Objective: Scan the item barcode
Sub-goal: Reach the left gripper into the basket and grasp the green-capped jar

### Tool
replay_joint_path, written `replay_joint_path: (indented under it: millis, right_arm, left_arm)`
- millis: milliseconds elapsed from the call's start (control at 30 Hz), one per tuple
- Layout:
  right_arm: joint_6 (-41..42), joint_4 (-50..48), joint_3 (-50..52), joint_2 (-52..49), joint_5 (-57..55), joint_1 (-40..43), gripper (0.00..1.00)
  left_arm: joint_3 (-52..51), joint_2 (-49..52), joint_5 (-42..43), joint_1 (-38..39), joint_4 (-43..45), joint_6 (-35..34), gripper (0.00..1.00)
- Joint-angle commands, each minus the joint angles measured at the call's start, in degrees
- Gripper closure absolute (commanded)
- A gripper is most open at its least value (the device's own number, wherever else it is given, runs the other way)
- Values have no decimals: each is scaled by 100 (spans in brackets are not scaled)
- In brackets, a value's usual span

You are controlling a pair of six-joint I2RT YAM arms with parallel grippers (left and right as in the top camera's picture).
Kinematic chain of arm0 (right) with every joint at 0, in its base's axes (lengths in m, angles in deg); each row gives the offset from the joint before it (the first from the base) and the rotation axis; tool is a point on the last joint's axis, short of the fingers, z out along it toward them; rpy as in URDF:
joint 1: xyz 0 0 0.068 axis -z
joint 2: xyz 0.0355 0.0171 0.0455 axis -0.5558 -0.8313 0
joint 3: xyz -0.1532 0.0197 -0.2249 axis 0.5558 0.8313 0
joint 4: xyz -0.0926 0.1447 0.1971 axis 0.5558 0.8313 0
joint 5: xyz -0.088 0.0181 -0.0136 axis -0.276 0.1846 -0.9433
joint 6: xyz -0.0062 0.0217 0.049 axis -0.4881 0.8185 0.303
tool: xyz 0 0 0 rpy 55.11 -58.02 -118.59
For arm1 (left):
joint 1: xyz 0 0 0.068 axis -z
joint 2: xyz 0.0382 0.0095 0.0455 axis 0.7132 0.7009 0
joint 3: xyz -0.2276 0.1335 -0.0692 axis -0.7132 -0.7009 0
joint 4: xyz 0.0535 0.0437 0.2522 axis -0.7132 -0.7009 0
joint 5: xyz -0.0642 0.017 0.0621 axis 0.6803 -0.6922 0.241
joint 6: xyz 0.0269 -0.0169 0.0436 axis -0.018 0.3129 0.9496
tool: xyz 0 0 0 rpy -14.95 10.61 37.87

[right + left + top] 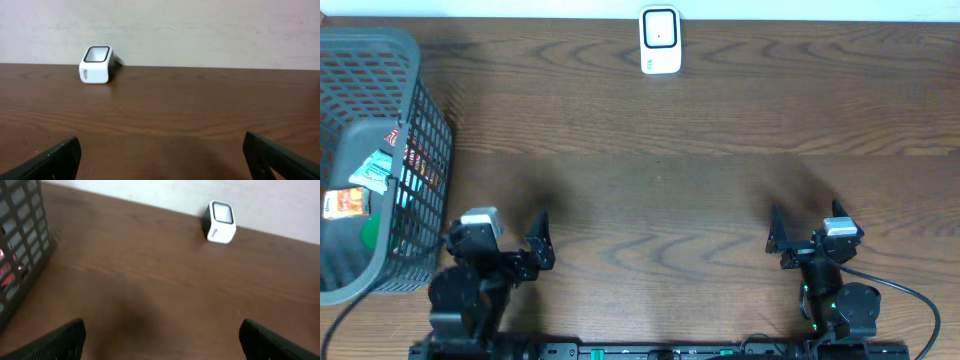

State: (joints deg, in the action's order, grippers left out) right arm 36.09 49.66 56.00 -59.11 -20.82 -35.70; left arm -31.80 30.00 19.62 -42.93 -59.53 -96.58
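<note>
1. Two grippers stand released and empty. The left gripper point(540, 238) and the right gripper point(775, 235) both show jaws spread wide with nothing between them, well above the brown wood-grain table point(660, 170).
2. Item location: the goods to be scanned lie inside the grey plastic lattice basket point(428, 140). It sits just beside the left gripper, on its outer left side and slightly ahead. Visible in it are a pale blue-and-white film packet point(372, 170), an orange-and-white printed packet point(344, 203) and a green object point(370, 232) partly hidden beneath them. No barcode can be made out on any of them.
3. Scanner location: the small white box-shaped barcode scanner point(660, 41) stands at the table's far edge. It is well ahead of both grippers and roughly between their lines of reach, with its dark-rimmed window tilted upward.
4. Handling estimate: the packets look like thin film pouches. They are probably light, soft and crinkly, with a slick skin that may slide between the fingers. They should deform rather than break.
5. Recommended hold: take a packet by a flat sealed edge or a corner, approaching from above to clear the basket's tall wall. The left gripper is the nearer one. The grip should leave the printed faces uncovered, since the barcode's side cannot be told.
6. Risk: neighbouring packets overlap and may lift together.
</note>
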Motion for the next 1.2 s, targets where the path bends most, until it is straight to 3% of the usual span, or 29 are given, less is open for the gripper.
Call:
replay_joint_path:
  millis: [0, 267, 500, 800, 967, 1167]
  right_arm:
    - [-22, 17, 13, 26, -20, -35, 1]
    - [-22, 17, 13, 26, -20, -35, 1]
    - [-22, 17, 13, 26, -20, -35, 1]
    - [-22, 17, 13, 26, -20, -35, 1]
    - [-22, 17, 13, 26, -20, -35, 1]
    - [-22, 17, 13, 26, -20, -35, 1]
  left_arm:
    - [800, 621, 107, -26, -199, -142, 2]
    - [2970, 2446, 356, -24, -1971, -136, 2]
    - [3294, 2898, 575, -26, -1827, -225, 2]
    - [5510, 4194, -748, -122, -2927, -824, 2]
    - [7007, 5014, -1462, -562, -3711, -1320, 2]
    - [7818, 5418, -1742, -1956, -4245, -2124, 2]
